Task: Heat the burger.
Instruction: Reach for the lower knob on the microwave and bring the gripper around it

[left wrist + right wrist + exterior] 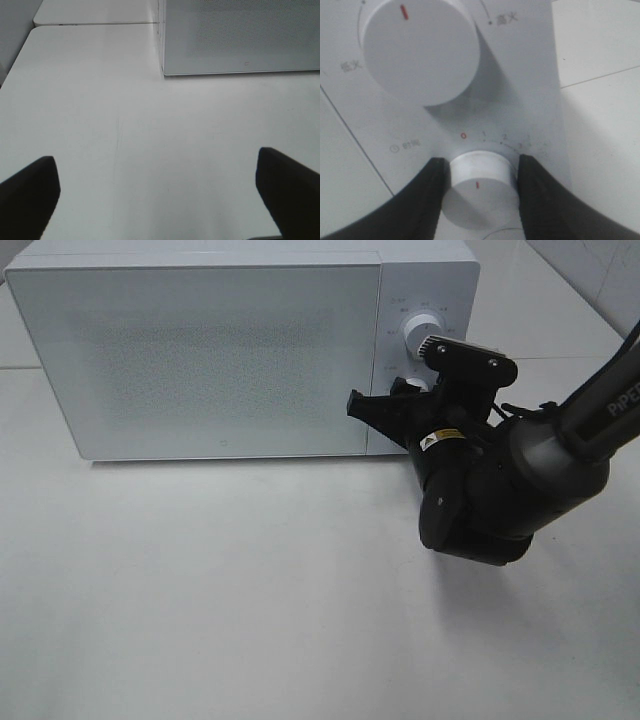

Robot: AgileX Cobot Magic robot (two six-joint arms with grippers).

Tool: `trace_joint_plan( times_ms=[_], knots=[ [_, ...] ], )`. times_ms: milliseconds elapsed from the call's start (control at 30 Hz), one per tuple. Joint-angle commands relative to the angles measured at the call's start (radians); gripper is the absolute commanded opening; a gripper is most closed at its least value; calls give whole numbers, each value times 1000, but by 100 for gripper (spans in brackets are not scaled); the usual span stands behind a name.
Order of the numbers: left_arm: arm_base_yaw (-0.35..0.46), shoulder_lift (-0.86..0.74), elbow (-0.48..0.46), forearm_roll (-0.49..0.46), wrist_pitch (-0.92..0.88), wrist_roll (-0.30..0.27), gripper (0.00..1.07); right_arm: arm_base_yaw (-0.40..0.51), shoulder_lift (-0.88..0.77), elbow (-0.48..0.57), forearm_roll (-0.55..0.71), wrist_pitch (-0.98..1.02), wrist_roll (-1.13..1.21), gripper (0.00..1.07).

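Burger out of sight in every view, so its look cannot be told; it is judged to sit behind the closed door point(200, 360) of the white microwave point(430, 275). The right end effector point(480, 170) clamps the timer dial point(476, 200), apparently to set the heating time. The left end effector point(155, 160) hangs spread wide over the surface point(200, 590), idle.

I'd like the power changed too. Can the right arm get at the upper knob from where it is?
Probably yes: the upper knob stands bare beside the lower knob, which the right gripper clasps; it would have to let go first.
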Motion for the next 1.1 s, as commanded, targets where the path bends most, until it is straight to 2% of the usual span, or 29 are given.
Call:
trace_joint_plan(
  times_ms=[33, 467, 1100],
  knots=[
    [3, -23, 3, 0, -2, 0, 100, 4, -3, -4, -53, -68, 96, 0],
    [3, -23, 3, 0, -2, 0, 100, 4, -3, -4, -86, -94, 439, 0],
    [3, -23, 3, 0, -2, 0, 100, 4, -3, -4, -106, -122, 735, 0]
  ],
)
